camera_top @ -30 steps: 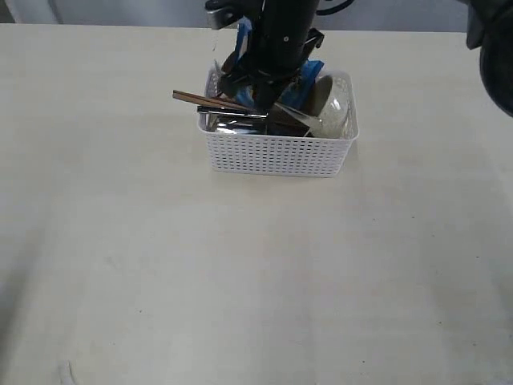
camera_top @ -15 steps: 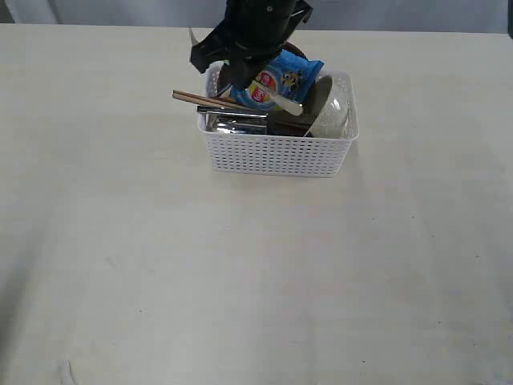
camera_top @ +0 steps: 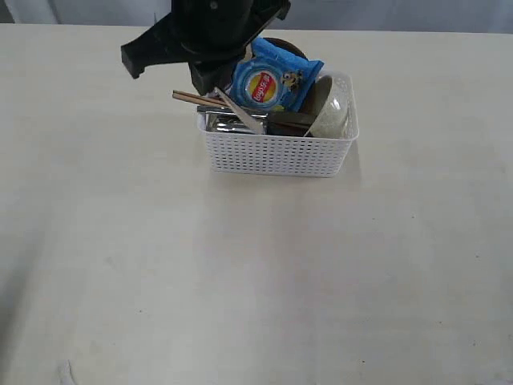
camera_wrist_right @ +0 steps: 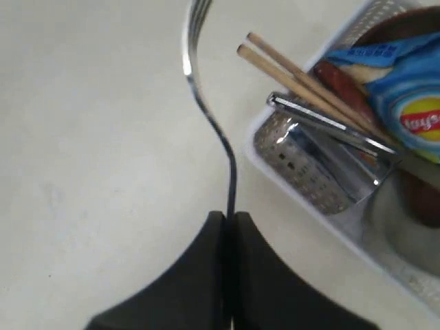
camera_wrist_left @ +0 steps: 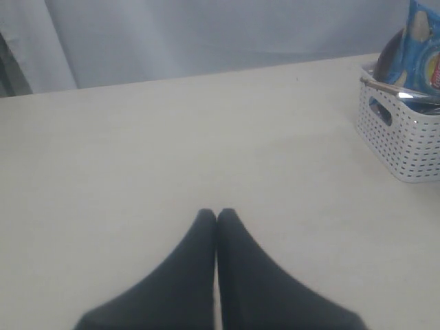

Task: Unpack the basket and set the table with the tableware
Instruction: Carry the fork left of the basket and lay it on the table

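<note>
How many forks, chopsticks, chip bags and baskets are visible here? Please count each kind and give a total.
fork: 1
chopsticks: 2
chip bag: 1
basket: 1
Total: 5

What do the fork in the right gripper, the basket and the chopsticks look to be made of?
The fork is likely steel, polished: it shows bright mirror-like glints. The basket is probably plastic, matt white, with moulded rows of small holes. The chopsticks look like wood or bamboo, plain brown without shine, though a coating cannot be ruled out.
</note>
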Robot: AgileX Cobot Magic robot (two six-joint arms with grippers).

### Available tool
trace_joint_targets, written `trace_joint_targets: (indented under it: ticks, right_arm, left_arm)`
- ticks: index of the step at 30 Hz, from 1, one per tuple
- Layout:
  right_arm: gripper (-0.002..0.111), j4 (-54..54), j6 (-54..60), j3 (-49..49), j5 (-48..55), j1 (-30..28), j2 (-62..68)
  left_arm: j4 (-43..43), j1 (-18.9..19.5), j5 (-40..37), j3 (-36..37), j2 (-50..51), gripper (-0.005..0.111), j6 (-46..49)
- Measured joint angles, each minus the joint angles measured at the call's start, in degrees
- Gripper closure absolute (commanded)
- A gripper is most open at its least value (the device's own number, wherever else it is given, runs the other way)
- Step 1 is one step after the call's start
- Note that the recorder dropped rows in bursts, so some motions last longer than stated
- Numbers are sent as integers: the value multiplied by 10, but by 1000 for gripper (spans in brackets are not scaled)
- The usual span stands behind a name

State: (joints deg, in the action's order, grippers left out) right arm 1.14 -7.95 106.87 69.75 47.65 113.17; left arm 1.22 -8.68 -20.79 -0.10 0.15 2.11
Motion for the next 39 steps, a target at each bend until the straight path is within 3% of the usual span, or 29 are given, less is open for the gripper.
trace_joint_targets:
  ticks: [9, 17, 39]
  right_arm:
    - [109, 44, -146, -92, 3, 106, -32]
    - [109, 62, -300, -117, -24, 183, -30]
    - [109, 149, -586, -117, -12, 206, 103]
  left_arm:
    - [0, 0, 0, 0, 0, 107, 0]
    - [0, 0, 0, 0, 0, 107, 0]
    - [0, 0, 0, 0, 0, 107, 0]
